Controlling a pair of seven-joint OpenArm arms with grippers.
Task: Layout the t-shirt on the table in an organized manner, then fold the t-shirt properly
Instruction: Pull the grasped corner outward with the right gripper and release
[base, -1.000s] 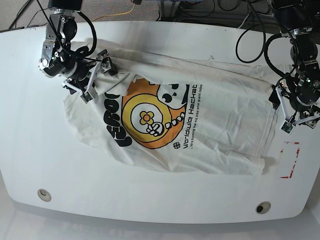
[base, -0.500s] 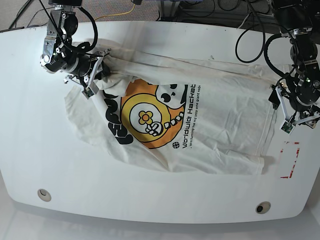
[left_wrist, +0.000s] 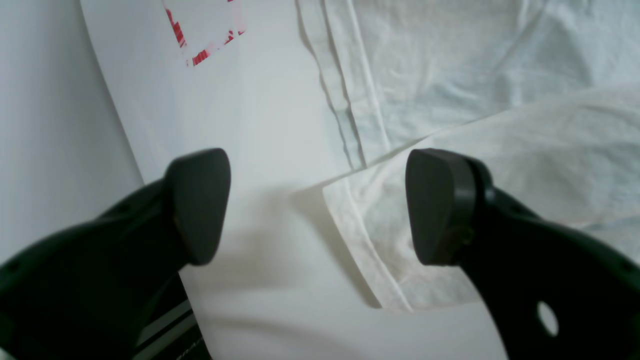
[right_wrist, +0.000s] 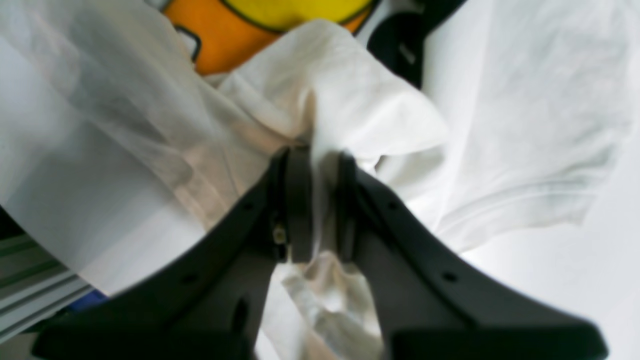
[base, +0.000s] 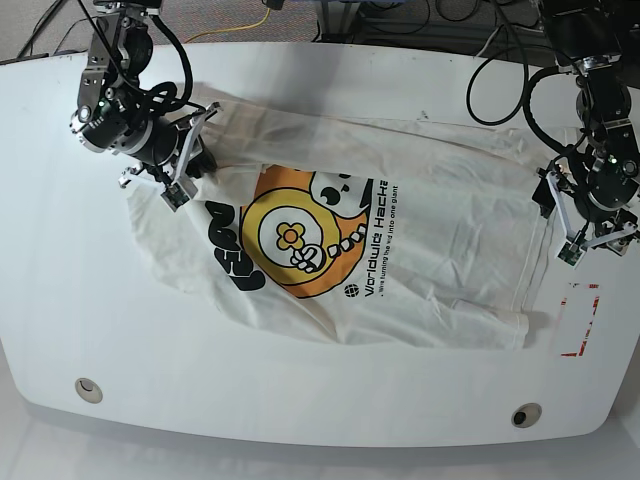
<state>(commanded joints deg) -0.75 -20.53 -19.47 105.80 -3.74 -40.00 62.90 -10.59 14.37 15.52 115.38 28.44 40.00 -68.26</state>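
Note:
The t-shirt (base: 420, 250) lies spread over the white table (base: 300, 410) with its yellow-orange graphic (base: 300, 235) facing up. At the far left, my right gripper (base: 192, 152) is shut on a bunch of its white cloth. The right wrist view shows the right gripper (right_wrist: 320, 200) with cloth pinched between the pads and the t-shirt (right_wrist: 360, 100) draped beyond. My left gripper (base: 595, 243) hangs open at the shirt's right edge. In the left wrist view the left gripper (left_wrist: 310, 200) straddles a hemmed corner of the t-shirt (left_wrist: 500, 150), touching nothing.
A red-outlined rectangle mark (base: 580, 320) sits near the table's right edge, also seen as the red mark (left_wrist: 200, 30). Two grommet holes (base: 88, 389) (base: 526, 414) lie near the front edge. Cables (base: 500, 70) trail over the back of the table.
My right gripper has drawn its held cloth to the left and slightly forward, and the fold over the graphic's top has flattened. The left arm has shifted slightly toward the back.

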